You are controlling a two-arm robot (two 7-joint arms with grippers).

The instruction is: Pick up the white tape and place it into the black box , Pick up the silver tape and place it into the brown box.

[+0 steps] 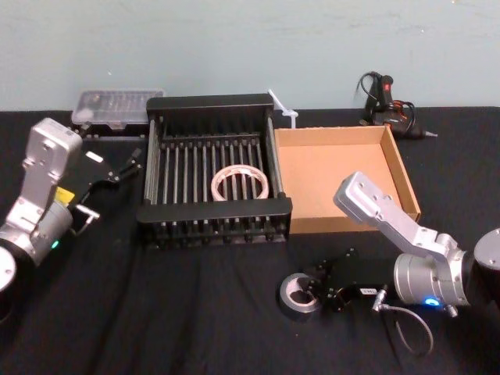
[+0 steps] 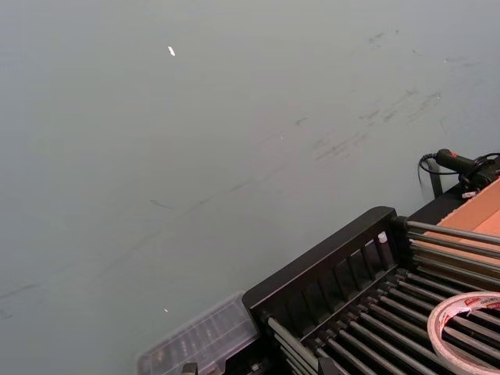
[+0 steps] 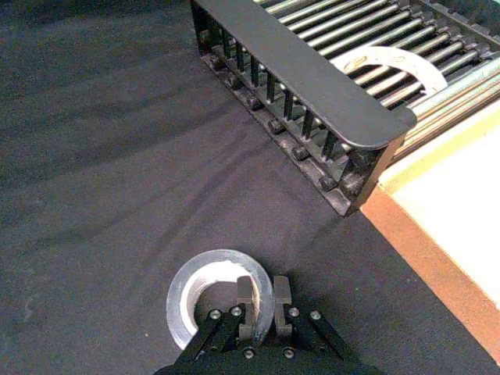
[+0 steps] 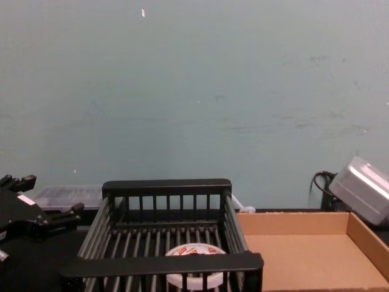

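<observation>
The silver tape [image 3: 219,293] lies flat on the bench [image 1: 195,312], and the right gripper [image 3: 263,291] straddles its near wall, one finger in the core and one outside, pinched onto it. Ahead of that gripper stands the black box [image 1: 215,212] with the white tape [image 1: 240,183] lying flat on its slatted floor; the brown box [image 1: 332,176] sits just beside it. The left gripper [image 1: 125,166], fingers apart, hangs beside the black box's far side from the brown box.

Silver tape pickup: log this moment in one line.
white tape: in black box | right gripper: shut on silver tape wall | brown box: empty | left gripper: idle, open
</observation>
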